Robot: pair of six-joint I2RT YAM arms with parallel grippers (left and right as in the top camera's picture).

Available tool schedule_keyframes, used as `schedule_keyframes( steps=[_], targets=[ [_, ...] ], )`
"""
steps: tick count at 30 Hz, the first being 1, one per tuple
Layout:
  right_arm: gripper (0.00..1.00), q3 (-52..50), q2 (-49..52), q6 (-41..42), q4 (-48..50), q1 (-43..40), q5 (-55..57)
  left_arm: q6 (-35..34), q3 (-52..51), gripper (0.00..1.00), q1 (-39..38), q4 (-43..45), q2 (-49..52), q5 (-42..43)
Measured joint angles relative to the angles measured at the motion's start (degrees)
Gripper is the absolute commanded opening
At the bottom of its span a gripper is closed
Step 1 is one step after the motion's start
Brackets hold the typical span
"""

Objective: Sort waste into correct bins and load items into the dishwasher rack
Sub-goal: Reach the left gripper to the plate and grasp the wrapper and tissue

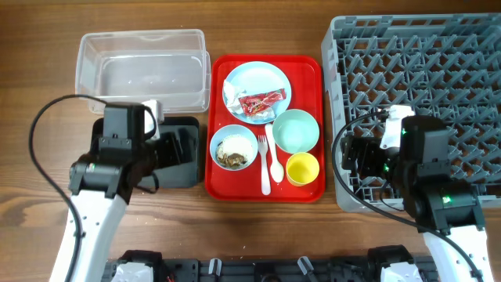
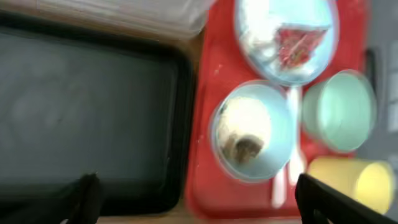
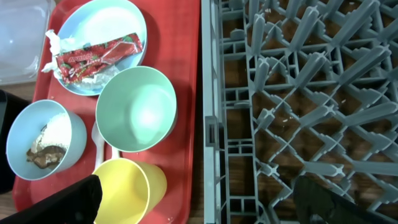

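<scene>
On the red serving tray, a pale blue plate [image 1: 266, 78] holds the red wrapper [image 1: 261, 102] and white napkin [image 1: 232, 95]. The white-blue bowl [image 1: 233, 147] holds brownish food scraps [image 2: 245, 146]. The mint bowl [image 1: 296, 130], yellow cup [image 1: 302, 168], fork [image 1: 264, 160] and spoon [image 1: 275, 163] lie beside it. My left gripper [image 2: 199, 199] is open and empty over the black tray [image 1: 184, 174], near its right edge. My right gripper [image 3: 202, 199] is open and empty above the left edge of the grey rack [image 1: 423, 70], next to the cup [image 3: 127, 186].
The clear tub [image 1: 141, 66] stands at the back left, behind the black tray. The red serving tray [image 1: 218, 184] lies between the black tray and the rack. Wooden table shows along the front.
</scene>
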Motion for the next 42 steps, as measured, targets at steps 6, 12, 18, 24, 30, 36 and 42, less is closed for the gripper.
schedule_keyframes(
  steps=[6,12,18,24,30,36,42],
  targets=[
    [1.00,0.0,0.0,0.0,-0.1,0.0,0.0,1.3,3.8,1.00,-1.8,12.5,3.1,3.2],
    [1.00,0.0,0.0,0.0,0.6,0.0,0.0,7.3,13.2,0.99,-8.1,23.0,16.1,2.5],
    [1.00,0.0,0.0,0.0,0.7,0.0,0.0,12.3,14.0,0.94,-14.5,32.5,30.8,1.1],
    [1.00,0.0,0.0,0.0,0.7,0.0,0.0,13.2,14.0,0.88,-17.9,33.6,41.0,-1.7],
    [1.00,0.0,0.0,0.0,0.7,0.0,0.0,12.1,14.0,0.80,-18.0,33.0,44.9,-2.8],
    [1.00,0.0,0.0,0.0,0.7,0.0,0.0,11.6,14.0,0.48,-18.0,33.0,46.3,-3.9],
    [1.00,0.0,0.0,0.0,0.7,0.0,0.0,11.5,14.0,0.10,-18.0,32.6,47.5,-4.5]
  ],
)
